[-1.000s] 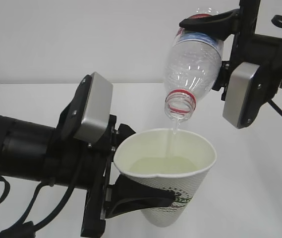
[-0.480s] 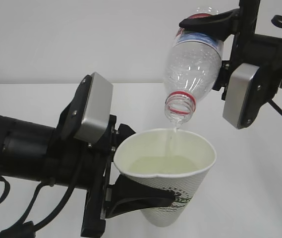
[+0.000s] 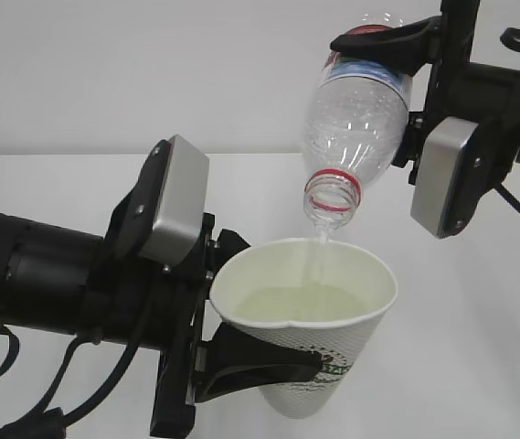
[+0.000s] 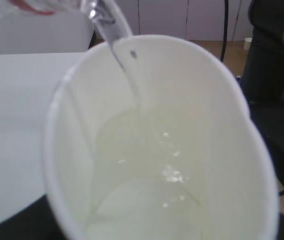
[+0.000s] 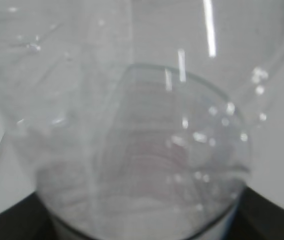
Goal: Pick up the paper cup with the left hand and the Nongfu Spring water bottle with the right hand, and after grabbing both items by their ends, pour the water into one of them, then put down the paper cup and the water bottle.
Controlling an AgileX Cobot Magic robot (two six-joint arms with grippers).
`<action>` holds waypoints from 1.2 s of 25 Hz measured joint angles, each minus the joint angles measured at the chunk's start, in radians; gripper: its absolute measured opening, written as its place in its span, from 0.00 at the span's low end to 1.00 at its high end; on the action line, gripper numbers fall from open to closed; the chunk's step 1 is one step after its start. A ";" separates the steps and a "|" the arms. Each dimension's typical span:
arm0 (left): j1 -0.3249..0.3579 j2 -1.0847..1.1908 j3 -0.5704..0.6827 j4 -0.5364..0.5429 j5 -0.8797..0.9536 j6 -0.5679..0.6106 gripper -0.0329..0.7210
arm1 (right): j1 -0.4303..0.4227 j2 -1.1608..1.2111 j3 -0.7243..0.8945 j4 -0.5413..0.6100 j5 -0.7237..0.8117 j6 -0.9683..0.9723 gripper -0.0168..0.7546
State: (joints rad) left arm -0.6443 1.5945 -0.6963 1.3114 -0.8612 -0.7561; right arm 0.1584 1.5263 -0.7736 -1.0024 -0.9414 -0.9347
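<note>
Pouring stage. Left tool, a black gripper with a grey plate, has its fingers closed around the lower wall of the small white dimpled paper cup, held clear above the white bench with its mouth up to catch the stream. Right tool clamps the tall clear ribbed water bottle near its base, neck tipped down over the rim so thin clear water falls inside; the cup looks roughly half full.

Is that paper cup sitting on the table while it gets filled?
No, the left claw holds the paper cup up in the air above the white table.
</note>
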 joint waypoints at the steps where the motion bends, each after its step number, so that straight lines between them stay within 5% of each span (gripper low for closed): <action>1: 0.000 0.000 0.000 0.000 0.000 0.000 0.63 | 0.000 0.000 0.000 0.000 0.000 0.000 0.65; 30: 0.000 0.000 0.000 0.000 0.024 0.000 0.62 | 0.000 0.000 0.000 0.008 0.000 -0.004 0.65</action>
State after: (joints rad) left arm -0.6443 1.5945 -0.6963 1.3114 -0.8377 -0.7561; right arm 0.1584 1.5263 -0.7736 -0.9946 -0.9414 -0.9387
